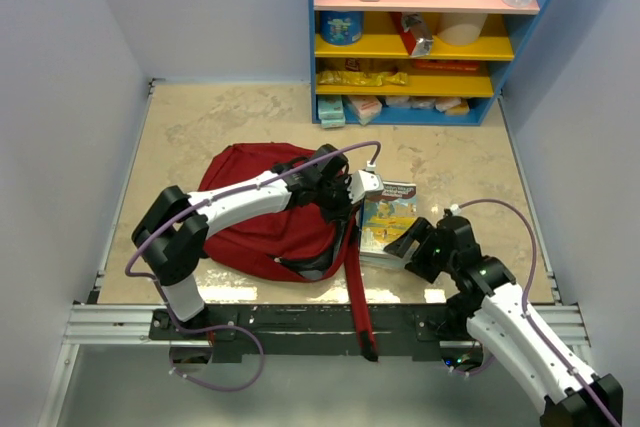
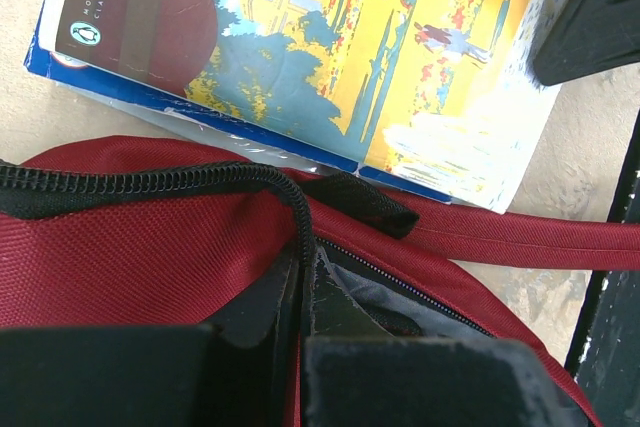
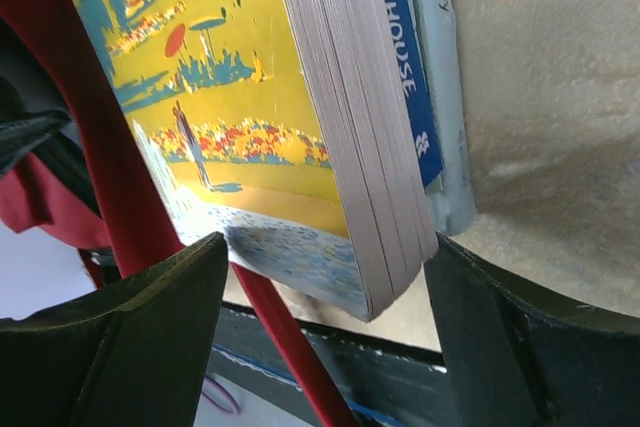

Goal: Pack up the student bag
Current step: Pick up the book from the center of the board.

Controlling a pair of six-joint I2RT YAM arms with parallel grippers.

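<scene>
Three books by the look of it, stacked flat on the table (image 1: 200,127) just right of the student bag (image 1: 255,217): a yellow-and-blue Penguin paperback (image 1: 388,215) on top, a blue-spined book (image 3: 412,77) under it, a pale one lowest. Bag slumped left of centre, mouth turned right toward the stack, long red strap (image 1: 358,297) trailing to the near edge and running just beside the stack's left side. Left gripper (image 2: 300,347) pinched closed on the bag's lip by the black zipper (image 2: 150,179), dark lining caught between the fingers. Right gripper (image 3: 325,277) spread wide, one finger to each side of the stack's near corner, no contact visible on either side. Judged step: taking hold of the paperback for the slide into the bag. To do it well: raise the pinched lip up and away from the stack for a gaping mouth. Push the right fingers further in along the cover before closing, a bite on the bare corner likely meaning fanned, drooping pages. Check for the top book alone between the fingers, not the blue one beneath. Steer clear of the strap, a probable snag for the left finger. Then carry the book low and level, leftward, leading edge first into the opening, without loosening the left pinch before the book sits inside.
</scene>
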